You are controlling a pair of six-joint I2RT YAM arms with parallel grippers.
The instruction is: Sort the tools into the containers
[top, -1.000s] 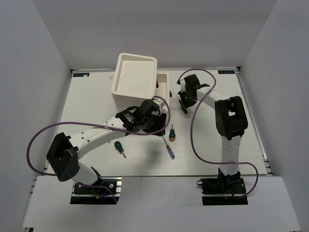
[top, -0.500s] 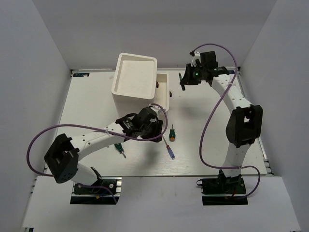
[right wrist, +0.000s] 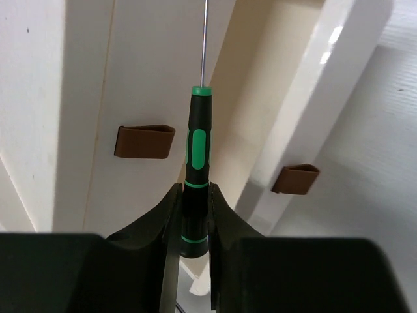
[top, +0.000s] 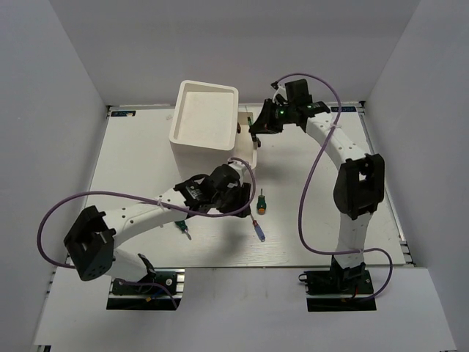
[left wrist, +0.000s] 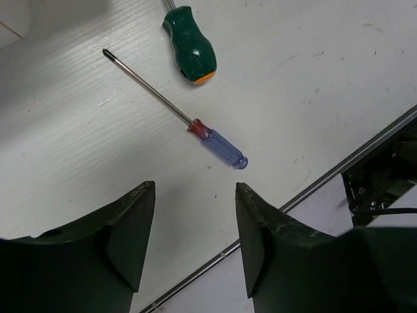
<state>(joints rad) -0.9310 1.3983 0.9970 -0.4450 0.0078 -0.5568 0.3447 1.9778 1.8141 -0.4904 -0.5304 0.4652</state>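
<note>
My right gripper (top: 257, 126) (right wrist: 194, 189) is shut on a thin dark-handled screwdriver (right wrist: 197, 153) with green bands. Its shaft points at the white drawers (right wrist: 143, 85) of the cabinet (top: 204, 117), whose brown knobs (right wrist: 146, 141) show. One drawer (top: 250, 141) stands pulled out beside the gripper. My left gripper (top: 239, 196) (left wrist: 194, 186) hangs open and empty over the table. Just beyond its fingers lie a blue-handled screwdriver (left wrist: 218, 143) (top: 259, 229) and a stubby green-handled screwdriver (left wrist: 189, 45) (top: 261, 203).
A second green-handled screwdriver (top: 181, 226) lies under my left forearm. The table's front rail (left wrist: 313, 186) runs close to the left fingers. A second brown knob (right wrist: 295, 178) sits on the drawer to the right. Purple cables loop off both arms.
My right arm has lifted from the table and swung back and left to the cabinet's drawers with the dark screwdriver. My left gripper has shifted slightly toward the loose screwdrivers.
</note>
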